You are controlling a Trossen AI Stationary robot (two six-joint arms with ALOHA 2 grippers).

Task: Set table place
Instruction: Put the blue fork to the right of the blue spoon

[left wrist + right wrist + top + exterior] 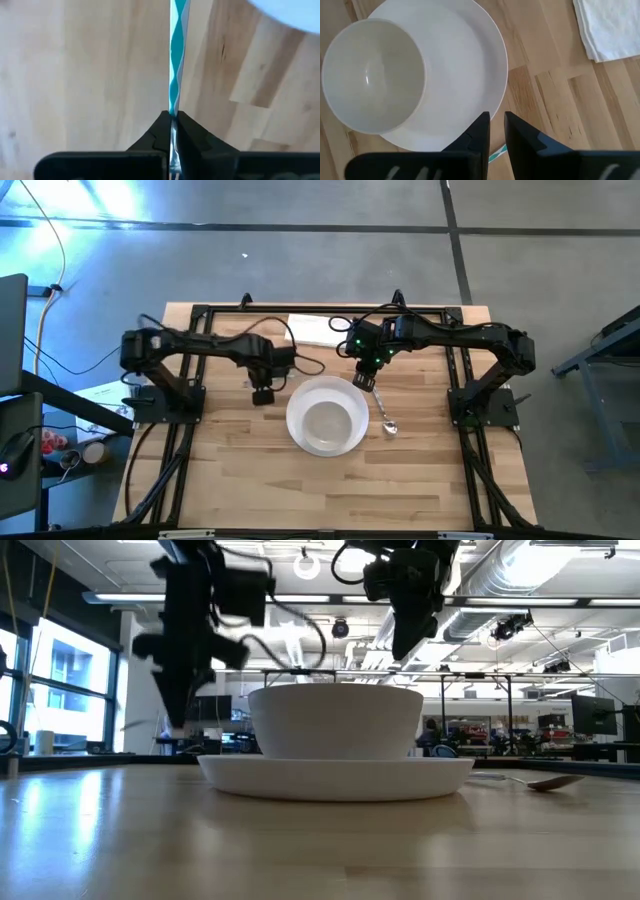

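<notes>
We have the left gripper (172,131) closed on the fork (177,65), left of the plate (300,442) at frame centre. Next we should lift it. The right gripper (497,131), slightly parted, holds nothing.

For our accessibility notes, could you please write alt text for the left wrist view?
The left claw is shut on a thin metal utensil handle above the wooden table. A white plate edge shows in one corner.
</notes>
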